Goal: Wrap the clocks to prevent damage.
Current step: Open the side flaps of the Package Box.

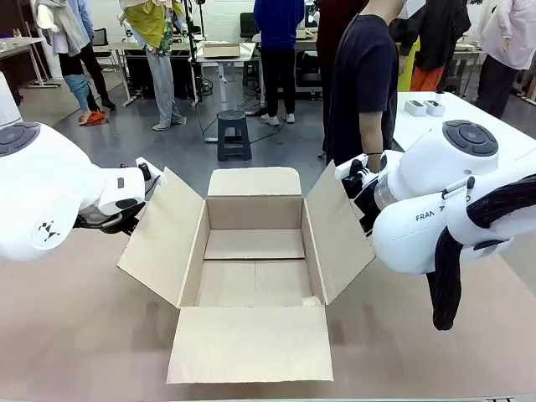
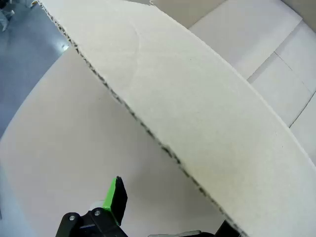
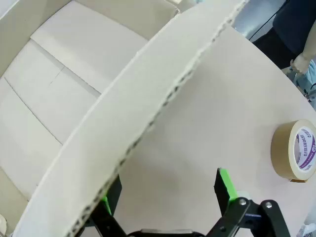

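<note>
Gaping, left gripper [image 2: 170, 212] and right gripper [image 3: 168, 190] each have a flap [image 2: 197, 123] by one finger. Closing askew could crumple cardboard.

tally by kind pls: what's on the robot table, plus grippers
Cardboard box: 1
Tape roll: 1
Grippers: 2 (left gripper, right gripper)
Total: 4

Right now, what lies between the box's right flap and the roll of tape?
Nothing but bare tabletop lies between the cardboard flap and the brown packing tape roll; the right wrist view shows it.
</note>
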Tool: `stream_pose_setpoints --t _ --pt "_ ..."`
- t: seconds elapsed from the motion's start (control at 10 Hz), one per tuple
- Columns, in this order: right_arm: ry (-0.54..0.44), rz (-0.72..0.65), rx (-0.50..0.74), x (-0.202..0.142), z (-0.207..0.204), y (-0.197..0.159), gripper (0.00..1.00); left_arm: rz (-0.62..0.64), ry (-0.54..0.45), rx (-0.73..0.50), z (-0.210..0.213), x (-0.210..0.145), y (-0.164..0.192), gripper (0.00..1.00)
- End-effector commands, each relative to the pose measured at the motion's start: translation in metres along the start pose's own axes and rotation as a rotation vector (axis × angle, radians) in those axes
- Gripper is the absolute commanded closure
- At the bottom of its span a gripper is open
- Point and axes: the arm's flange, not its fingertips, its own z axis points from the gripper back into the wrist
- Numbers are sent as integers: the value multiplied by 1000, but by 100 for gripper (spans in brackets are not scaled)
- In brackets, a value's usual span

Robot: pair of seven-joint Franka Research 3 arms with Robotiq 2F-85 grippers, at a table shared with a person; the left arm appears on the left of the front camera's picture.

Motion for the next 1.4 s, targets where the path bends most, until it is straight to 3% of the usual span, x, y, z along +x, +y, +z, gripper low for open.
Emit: stream_pose_setpoints --t 0.0,1.2,1.3 --pt "0 0 0 0 0 0 0 0 0 0 0 0 0 0" --pt "0 0 0 0 0 0 0 0 0 0 0 0 0 0" --pt "-38 30 -15 3 26 -4 0 0 0 0 0 0 0 0"
